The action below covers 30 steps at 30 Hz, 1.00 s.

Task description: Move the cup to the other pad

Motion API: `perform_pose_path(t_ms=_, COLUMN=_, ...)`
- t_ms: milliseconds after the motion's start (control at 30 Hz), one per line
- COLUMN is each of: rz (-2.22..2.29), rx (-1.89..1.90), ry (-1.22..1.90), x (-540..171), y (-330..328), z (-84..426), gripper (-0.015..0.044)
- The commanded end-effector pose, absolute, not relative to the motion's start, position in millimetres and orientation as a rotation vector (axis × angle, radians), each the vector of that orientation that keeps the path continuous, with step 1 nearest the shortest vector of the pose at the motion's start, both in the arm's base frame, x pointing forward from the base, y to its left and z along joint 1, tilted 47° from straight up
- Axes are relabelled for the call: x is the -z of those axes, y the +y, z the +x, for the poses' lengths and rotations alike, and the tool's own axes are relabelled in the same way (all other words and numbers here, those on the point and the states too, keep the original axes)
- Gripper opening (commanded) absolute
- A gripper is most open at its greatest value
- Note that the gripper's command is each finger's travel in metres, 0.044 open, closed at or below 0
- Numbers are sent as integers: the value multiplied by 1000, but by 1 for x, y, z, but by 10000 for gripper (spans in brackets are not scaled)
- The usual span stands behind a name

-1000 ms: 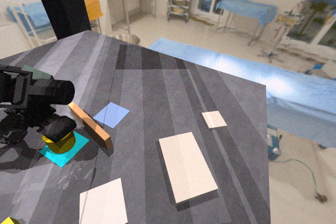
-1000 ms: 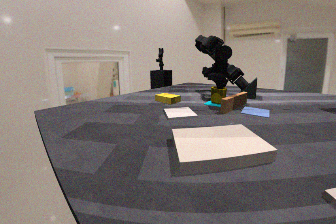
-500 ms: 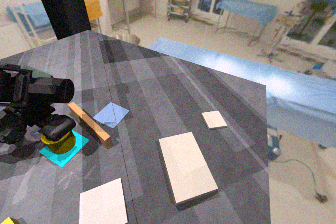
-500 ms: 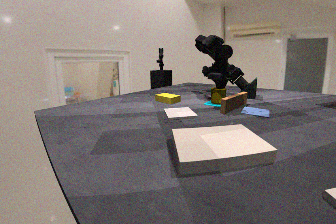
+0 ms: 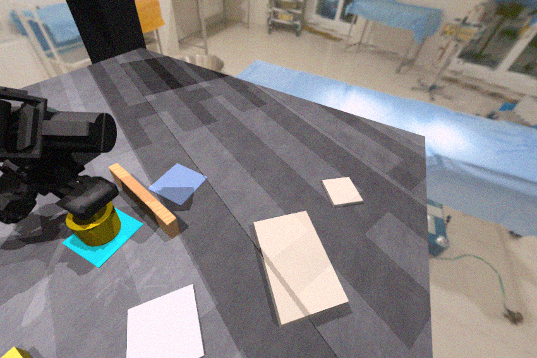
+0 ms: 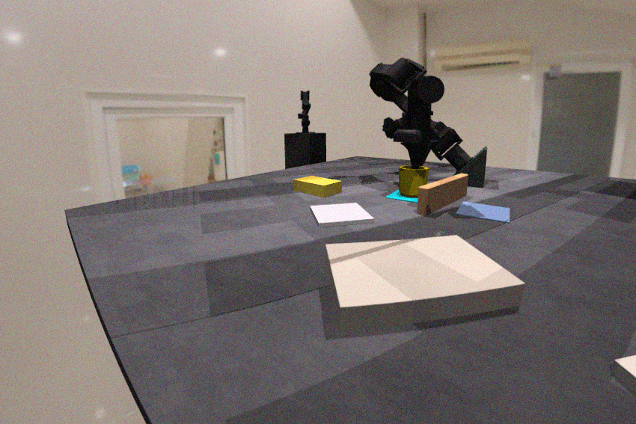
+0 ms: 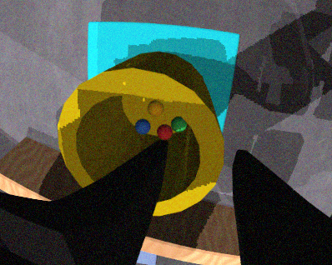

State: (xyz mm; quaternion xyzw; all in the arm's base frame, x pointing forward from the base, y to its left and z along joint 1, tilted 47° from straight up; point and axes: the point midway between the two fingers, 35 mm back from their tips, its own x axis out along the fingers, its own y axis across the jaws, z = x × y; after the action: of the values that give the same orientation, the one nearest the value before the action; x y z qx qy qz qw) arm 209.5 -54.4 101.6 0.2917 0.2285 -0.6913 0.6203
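The yellow cup (image 5: 100,232) (image 6: 412,183) (image 7: 114,79) stands upright on the cyan pad (image 5: 98,259) (image 6: 395,195) (image 7: 102,37). Inside it lie an orange marble (image 7: 155,107), a blue marble (image 7: 143,127), a red marble (image 7: 164,132) and a green marble (image 7: 178,124). My gripper (image 5: 88,210) (image 6: 417,165) (image 7: 201,154) is open at the cup's rim. In the wrist view one finger reaches over the cup's mouth and the other is outside the wall, with a gap between them and the wall. The blue pad (image 5: 179,177) (image 6: 483,212) lies beyond the wooden bar and has nothing on it.
The upright wooden bar (image 5: 144,197) (image 6: 442,194) (image 7: 22,161) stands between the cyan and blue pads. A white tile (image 5: 165,324) (image 6: 340,213), a large cream block (image 5: 299,264) (image 6: 419,271), a small cream tile (image 5: 342,191) and a yellow block (image 6: 318,185) lie farther off.
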Motion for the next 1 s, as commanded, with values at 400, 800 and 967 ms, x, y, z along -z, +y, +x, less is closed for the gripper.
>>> perform_pose_path(t_ms=400, rz=675, rx=1587, ry=525, x=-115, y=-39, z=211, gripper=147)
perform_pose_path(t_ms=800, rz=665, rx=1590, ry=524, x=-119, y=-37, z=209, gripper=252)
perform_pose_path(t_ms=967, rz=665, rx=1588, ry=525, x=-120, y=-36, z=210, gripper=383)
